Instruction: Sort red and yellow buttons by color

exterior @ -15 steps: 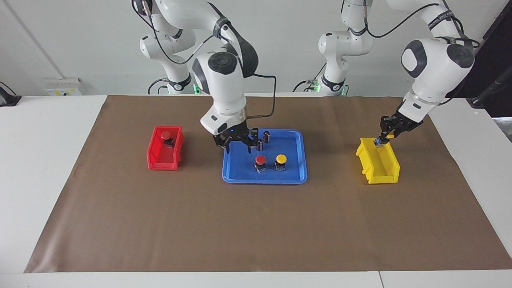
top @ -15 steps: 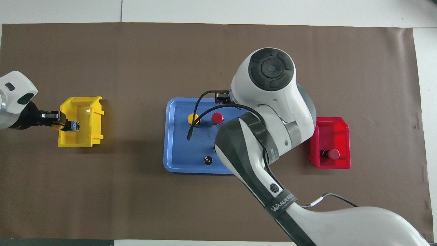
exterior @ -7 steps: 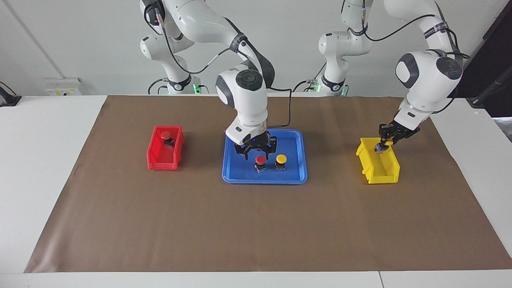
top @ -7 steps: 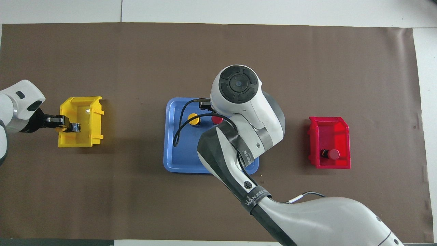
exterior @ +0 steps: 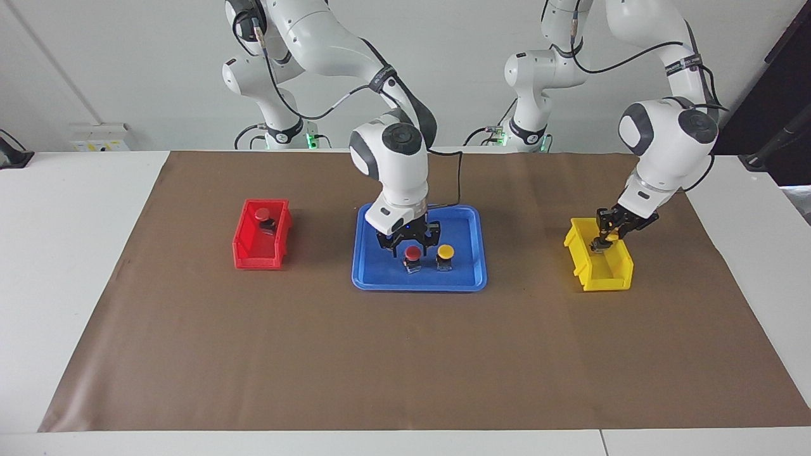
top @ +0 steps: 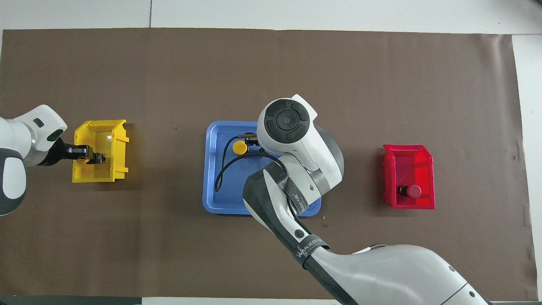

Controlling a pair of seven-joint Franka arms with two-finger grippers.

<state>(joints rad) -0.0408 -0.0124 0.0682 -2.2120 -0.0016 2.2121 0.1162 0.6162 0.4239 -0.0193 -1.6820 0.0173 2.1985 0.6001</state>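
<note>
A red button (exterior: 412,253) and a yellow button (exterior: 445,251) stand side by side in the blue tray (exterior: 466,269). My right gripper (exterior: 410,243) hangs open just above the red button, a finger on each side of its cap. In the overhead view the right wrist hides that red button, and only the yellow button (top: 240,147) shows. Another red button (exterior: 262,214) lies in the red bin (exterior: 253,250). My left gripper (exterior: 599,243) is low inside the yellow bin (exterior: 608,273), shut on a yellow button that barely shows against the bin.
The red bin (top: 408,161) sits toward the right arm's end of the brown mat, the yellow bin (top: 114,140) toward the left arm's end, and the tray (top: 220,199) between them. The right arm's cable loops over the tray.
My right gripper moved across the tray from the edge beside the red bin to over the red button and came lower. My left gripper sank into the yellow bin with its button.
</note>
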